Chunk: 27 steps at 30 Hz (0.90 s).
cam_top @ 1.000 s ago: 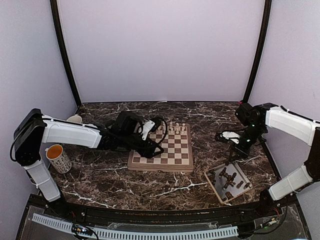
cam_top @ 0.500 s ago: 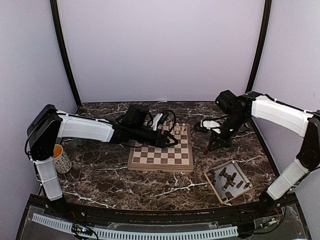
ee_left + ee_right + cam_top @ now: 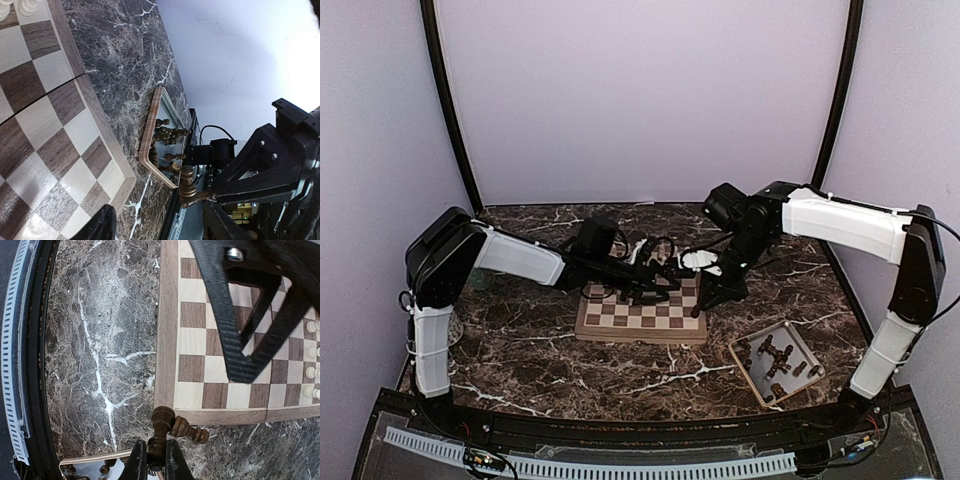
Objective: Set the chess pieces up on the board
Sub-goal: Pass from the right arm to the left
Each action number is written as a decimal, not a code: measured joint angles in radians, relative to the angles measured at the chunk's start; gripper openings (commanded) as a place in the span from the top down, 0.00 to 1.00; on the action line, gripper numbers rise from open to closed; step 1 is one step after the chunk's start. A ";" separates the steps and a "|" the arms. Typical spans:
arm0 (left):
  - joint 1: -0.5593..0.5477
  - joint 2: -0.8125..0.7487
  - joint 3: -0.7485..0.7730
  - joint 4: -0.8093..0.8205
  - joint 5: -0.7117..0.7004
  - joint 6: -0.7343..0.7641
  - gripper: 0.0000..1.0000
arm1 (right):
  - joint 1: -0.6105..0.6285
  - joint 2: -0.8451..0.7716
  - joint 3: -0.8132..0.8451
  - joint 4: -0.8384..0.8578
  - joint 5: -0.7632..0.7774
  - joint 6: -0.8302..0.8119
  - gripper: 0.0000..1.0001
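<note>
The right gripper (image 3: 155, 449) was pinched on the upper end of a small dark brown turned-wood chess piece (image 3: 163, 419), likely light, rigid and slick enough to swivel unless held at its waist, just off the checkered wooden chessboard's (image 3: 167, 340) right edge, while the left gripper (image 3: 157, 221) gaped empty over the board.

you have a dark marble surface (image 3: 520, 370) veined white, closed in by pale lilac walls (image 3: 640, 100) and black poles (image 3: 451, 100).
</note>
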 measured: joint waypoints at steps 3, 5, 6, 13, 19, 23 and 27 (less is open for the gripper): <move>-0.001 0.011 0.014 0.012 0.033 -0.029 0.42 | 0.026 0.021 0.009 -0.001 0.008 -0.004 1.00; -0.003 0.021 0.026 0.020 0.051 -0.043 0.43 | 0.038 0.031 0.021 0.002 0.012 -0.005 1.00; -0.003 0.027 0.032 0.026 0.060 -0.050 0.44 | 0.045 0.036 0.030 0.002 0.013 -0.006 1.00; -0.005 0.061 0.059 0.035 0.109 -0.086 0.51 | 0.072 0.062 0.082 0.012 0.014 -0.006 1.00; -0.016 0.078 0.074 0.047 0.149 -0.100 0.55 | 0.080 0.076 0.095 0.018 0.015 -0.006 1.00; -0.028 0.089 0.085 0.048 0.174 -0.105 0.58 | 0.083 0.076 0.096 0.019 0.016 -0.006 1.00; -0.033 0.098 0.092 0.052 0.190 -0.108 0.66 | 0.084 0.076 0.096 0.023 0.016 -0.003 1.00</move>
